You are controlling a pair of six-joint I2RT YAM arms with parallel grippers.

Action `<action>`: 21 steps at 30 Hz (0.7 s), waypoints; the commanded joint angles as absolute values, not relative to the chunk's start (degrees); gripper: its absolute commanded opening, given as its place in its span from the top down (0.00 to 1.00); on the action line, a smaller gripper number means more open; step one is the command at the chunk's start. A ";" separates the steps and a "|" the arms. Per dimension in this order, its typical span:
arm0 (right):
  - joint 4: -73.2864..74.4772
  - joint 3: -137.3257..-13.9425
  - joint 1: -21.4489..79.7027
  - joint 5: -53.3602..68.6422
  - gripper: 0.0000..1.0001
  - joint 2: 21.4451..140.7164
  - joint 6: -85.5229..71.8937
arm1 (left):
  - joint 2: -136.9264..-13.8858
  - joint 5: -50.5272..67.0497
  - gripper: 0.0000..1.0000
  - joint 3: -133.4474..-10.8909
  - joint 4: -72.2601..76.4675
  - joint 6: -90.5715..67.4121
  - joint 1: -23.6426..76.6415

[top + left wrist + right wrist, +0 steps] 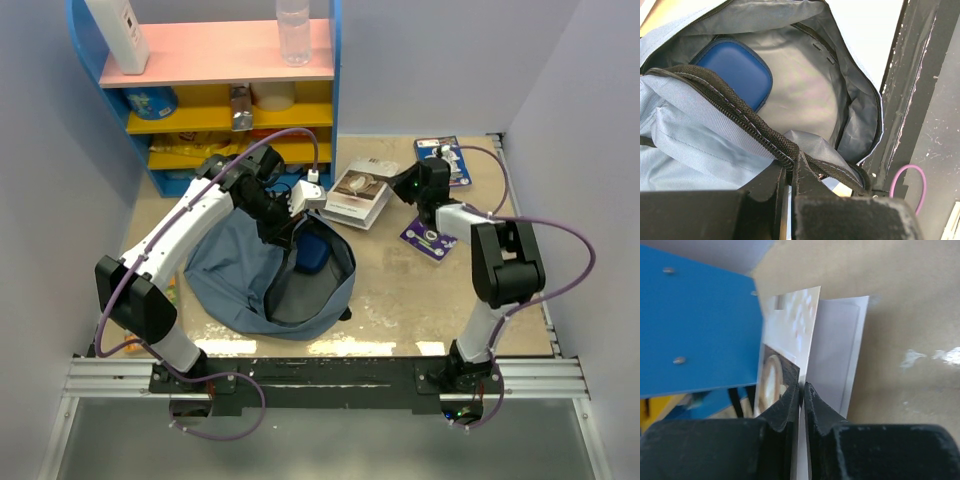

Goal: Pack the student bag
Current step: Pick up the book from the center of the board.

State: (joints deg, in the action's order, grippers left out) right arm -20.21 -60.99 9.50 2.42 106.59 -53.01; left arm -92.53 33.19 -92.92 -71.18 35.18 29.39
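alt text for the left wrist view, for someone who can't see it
The left hand pinches the black zipper edge of the slate-blue student bag, holding its mouth open. Inside, a dark-blue case lies against the grey lining. A black metal rail and a purple cable show at right.

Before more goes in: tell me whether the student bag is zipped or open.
Open: the student bag gapes, zipper parted, a blue case visible inside.
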 commanded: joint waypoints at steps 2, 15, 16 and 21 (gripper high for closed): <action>-17.41 -60.99 11.42 4.13 1.00 94.42 -50.45 | -90.88 33.93 1.00 -93.95 -70.49 35.42 29.71; -4.06 -53.00 11.42 7.03 1.00 67.08 -49.74 | -90.97 31.20 1.00 -92.99 -66.80 33.05 29.53; -3.43 -52.91 11.34 7.38 1.00 65.76 -50.18 | -90.97 31.11 1.00 -92.99 -66.62 32.61 29.53; -1.59 -52.12 11.43 11.50 1.00 60.13 -53.43 | -90.27 30.06 1.00 -92.90 -65.22 31.47 29.44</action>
